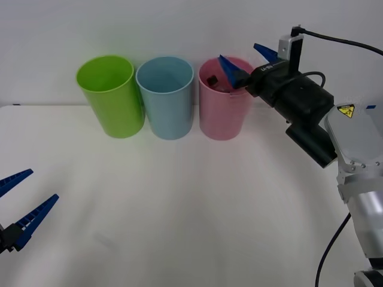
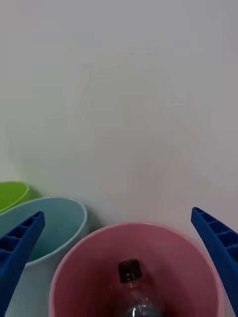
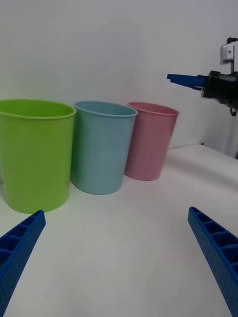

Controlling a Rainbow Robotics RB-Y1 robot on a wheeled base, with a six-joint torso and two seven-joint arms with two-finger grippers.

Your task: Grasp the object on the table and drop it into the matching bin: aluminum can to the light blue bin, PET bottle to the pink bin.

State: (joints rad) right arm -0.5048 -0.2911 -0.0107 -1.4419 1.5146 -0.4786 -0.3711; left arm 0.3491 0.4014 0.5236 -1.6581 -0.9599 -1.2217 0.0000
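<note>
- The PET bottle [image 2: 135,292] is lying inside the pink bin [image 1: 224,113], its black cap showing against the pink inner wall in the right wrist view; it is touching neither end effector.
- The right end effector [image 1: 245,63] is hanging just above the pink bin's rim, its blue fingers spread wide and holding nothing.
- Judging from this, the sorting is looking done: the bottle is sitting in the matching bin, and nothing else is waiting on the open tabletop [image 1: 179,227] to be picked up.
- What seems to be remaining is only for the right arm to be drawn clear of the bin and back toward the near edge.
- The left end effector [image 1: 17,200] is idling well above the tabletop's near left corner, fingers wide apart and empty.
- The light blue bin [image 1: 166,98] is standing just beside the pink one along the far edge, with a lime green bin [image 1: 111,95] on its other side; nothing can be seen lying in the parts of them that are showing.
</note>
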